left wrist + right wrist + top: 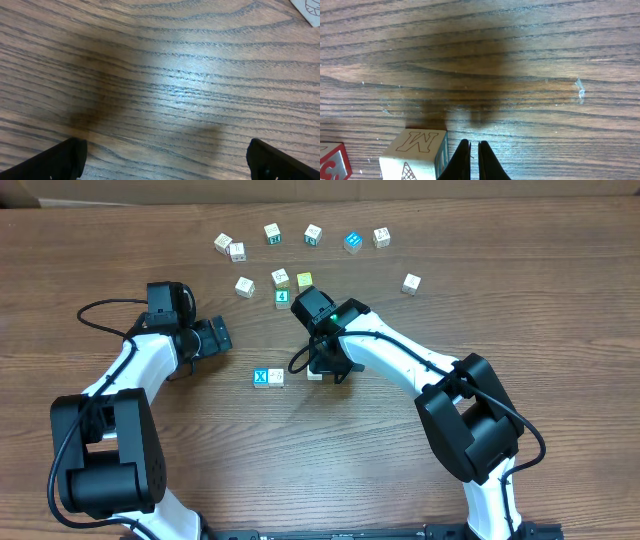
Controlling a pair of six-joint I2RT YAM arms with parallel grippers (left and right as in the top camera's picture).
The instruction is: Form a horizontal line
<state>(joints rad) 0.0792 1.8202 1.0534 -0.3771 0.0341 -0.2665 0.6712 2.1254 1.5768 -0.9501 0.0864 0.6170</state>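
Observation:
A blue cube with a white X (261, 377) lies mid-table, with a pale cube (276, 377) touching its right side. A short gap to the right sits another pale cube (314, 374), marked M (415, 150) in the right wrist view. My right gripper (474, 146) is shut and empty, its tips low to the table right beside the M cube (327, 367). The teal-green cube (282, 296) with a 4 lies farther back. My left gripper (218, 336) hangs open left of the row, over bare wood (167, 152).
Several loose cubes are scattered along the back, among them a yellow-green one (304, 280), a blue one (352, 242) and a pale one (411, 283) at the right. A red-faced cube side (332, 161) shows left of the M cube. A pale cube corner (309, 11) shows top right.

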